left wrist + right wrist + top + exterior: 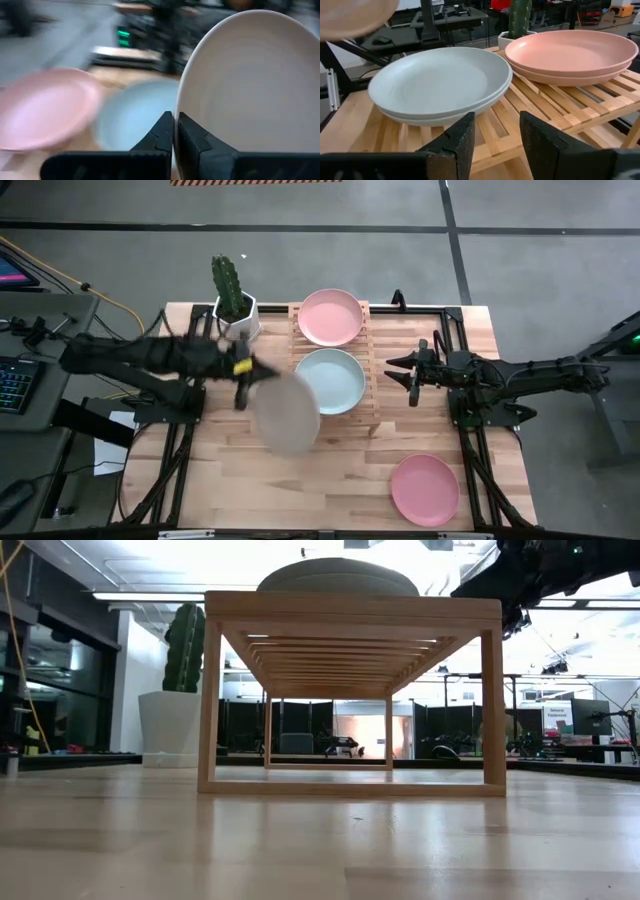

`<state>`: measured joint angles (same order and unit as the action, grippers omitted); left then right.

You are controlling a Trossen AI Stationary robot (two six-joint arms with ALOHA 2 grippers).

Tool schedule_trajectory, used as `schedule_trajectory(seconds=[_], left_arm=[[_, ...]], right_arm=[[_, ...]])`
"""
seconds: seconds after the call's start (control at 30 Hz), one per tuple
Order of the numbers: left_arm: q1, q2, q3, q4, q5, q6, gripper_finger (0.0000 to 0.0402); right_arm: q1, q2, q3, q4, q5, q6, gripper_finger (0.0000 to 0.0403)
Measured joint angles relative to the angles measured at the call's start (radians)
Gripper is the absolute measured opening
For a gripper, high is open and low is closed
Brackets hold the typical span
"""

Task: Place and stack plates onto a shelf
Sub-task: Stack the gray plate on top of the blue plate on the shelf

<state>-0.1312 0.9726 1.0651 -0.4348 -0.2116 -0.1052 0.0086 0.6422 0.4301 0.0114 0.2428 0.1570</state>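
My left gripper (240,392) (175,131) is shut on the beige plate (288,415) (250,85), which hangs in the air just left of the shelf's near end. The light-wood shelf (372,340) (530,107) (350,610) carries two stacked mint plates (330,380) (440,80) at its near end. Two stacked pink plates (331,316) (572,50) sit at its far end. A third pink plate (424,488) lies flat on the table near the right front. My right gripper (412,375) (496,135) is open and waits right of the shelf, touching nothing. My left gripper pinches the beige plate's rim (182,100) between its two fingers, one finger (160,135) against the underside and one (195,142) against the hollow face. The fingers come from the table's left. The plate is lifted clear of the table and tilted, extending away from the fingers toward the shelf.
A white pot with a cactus (236,305) (519,20) (175,690) stands at the shelf's far left corner. Bare tabletop (330,480) stretches across the near half. Black frame rails (470,450) run along both sides of the table.
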Motion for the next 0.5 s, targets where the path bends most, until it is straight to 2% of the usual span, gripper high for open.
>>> schedule_trajectory(seconds=[0.13,0.23,0.37,0.5], left_arm=[[0.151,0.094,0.099,-0.013,-0.002,0.005,0.0001],[0.241,0.183,0.137,-0.016,0.052,0.005,0.0],[0.316,0.307,0.171,-0.024,0.151,0.005,0.0],[0.359,0.404,0.234,-0.041,0.199,0.024,0.0]], right_arm=[[-0.009,0.0,0.0,-0.018,0.0,0.005,0.0138],[-0.011,0.0,0.0,-0.031,0.005,0.019,0.0138],[-0.011,0.0,0.0,-0.055,0.029,0.022,0.0138],[-0.011,0.0,0.0,-0.069,0.042,0.022,0.0138]])
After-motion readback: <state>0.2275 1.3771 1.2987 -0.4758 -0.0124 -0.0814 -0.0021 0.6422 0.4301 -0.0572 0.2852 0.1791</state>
